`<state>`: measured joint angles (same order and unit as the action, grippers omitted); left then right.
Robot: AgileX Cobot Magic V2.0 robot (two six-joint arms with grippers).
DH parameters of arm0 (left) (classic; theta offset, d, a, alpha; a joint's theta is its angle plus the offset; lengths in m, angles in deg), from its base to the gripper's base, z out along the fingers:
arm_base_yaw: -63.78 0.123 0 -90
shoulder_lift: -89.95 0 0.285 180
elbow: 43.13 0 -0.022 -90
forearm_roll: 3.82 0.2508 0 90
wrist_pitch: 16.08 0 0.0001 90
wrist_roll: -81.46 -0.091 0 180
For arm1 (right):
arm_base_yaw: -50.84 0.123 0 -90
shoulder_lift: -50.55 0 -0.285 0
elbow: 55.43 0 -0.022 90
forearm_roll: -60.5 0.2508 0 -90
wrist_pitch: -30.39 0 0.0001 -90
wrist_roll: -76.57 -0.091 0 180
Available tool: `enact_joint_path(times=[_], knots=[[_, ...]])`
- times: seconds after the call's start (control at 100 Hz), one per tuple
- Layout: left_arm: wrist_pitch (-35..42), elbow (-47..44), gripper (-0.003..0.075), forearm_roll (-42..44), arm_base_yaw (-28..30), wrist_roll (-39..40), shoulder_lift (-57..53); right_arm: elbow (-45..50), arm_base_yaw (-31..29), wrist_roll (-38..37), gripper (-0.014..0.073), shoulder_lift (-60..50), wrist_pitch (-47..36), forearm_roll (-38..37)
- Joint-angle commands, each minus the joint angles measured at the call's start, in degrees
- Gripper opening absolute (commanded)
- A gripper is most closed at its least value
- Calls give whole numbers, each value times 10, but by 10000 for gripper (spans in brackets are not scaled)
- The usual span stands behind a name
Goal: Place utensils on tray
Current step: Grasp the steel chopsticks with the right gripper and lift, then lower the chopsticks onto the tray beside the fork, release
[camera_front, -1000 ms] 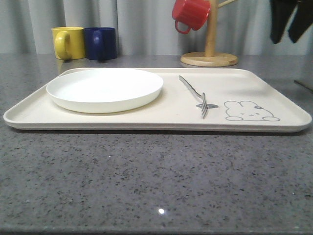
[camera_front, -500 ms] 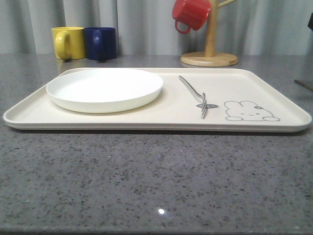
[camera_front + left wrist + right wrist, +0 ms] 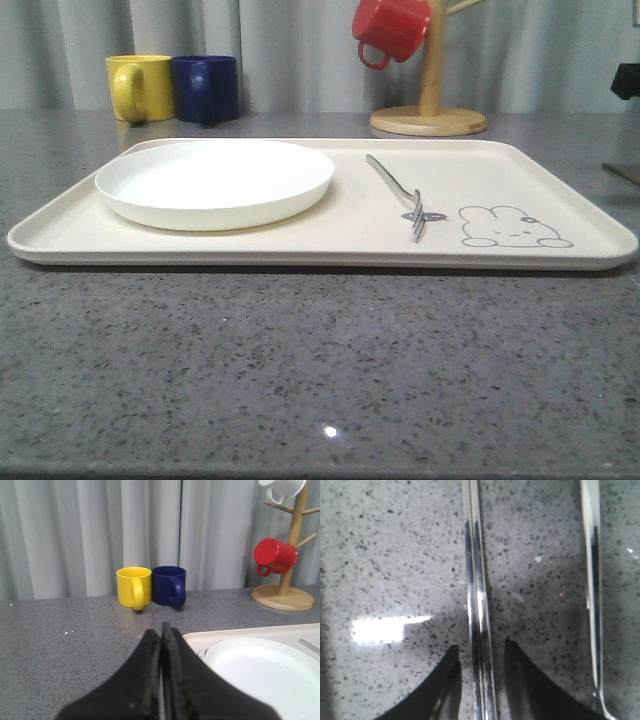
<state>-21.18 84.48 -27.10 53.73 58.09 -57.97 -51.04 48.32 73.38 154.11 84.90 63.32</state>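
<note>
Chopsticks [image 3: 479,600] between parted right end effector [image 3: 481,652] fingers, ends cropped; left end effector [image 3: 161,632] closed empty.

White plate [image 3: 214,181], yellow mug [image 3: 138,87] touching blue mug [image 3: 206,88]

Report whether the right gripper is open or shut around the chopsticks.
Open. The right gripper has its fingers spread on either side of the chopsticks, which lie flat on the speckled counter, with gaps visible on both sides.

Colours and patterns on the speckled grey counter [image 3: 300,360]

A cream tray [image 3: 560,180] printed with a grey rabbit drawing [image 3: 512,228] is seen with a white plate [image 3: 214,180], a silver fork [image 3: 398,193], yellow [image 3: 140,87], navy [image 3: 205,88] and red [image 3: 390,28] mugs, and silver chopsticks [image 3: 479,605].
</note>
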Motion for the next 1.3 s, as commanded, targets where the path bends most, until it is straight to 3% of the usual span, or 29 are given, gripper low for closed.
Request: enact_joint_path(times=[0.0,0.24,0.42,0.66,0.78,1.09,1.29], knots=[[35,15,-17,-7,-2,0,3,-12,-3,10,239,-12,-15,4],[35,15,-17,-7,-2,0,3,-12,-3,10,211,-2,-15,4],[35,15,-17,-7,-2,0,3,-17,-3,10,-85,-2,-6,7],[35,15,-17,-7,-2,0,3,-54,14,4,-65,-35,33,44],[35,15,-17,-7,-2,0,3,-61,50,-39,-65,-64,31,48],[35,15,-17,-7,-2,0,3,-62,173,-142,-65,-66,-43,46],[35,15,-17,-7,-2,0,3,-62,216,-183,-65,-38,-81,36]])
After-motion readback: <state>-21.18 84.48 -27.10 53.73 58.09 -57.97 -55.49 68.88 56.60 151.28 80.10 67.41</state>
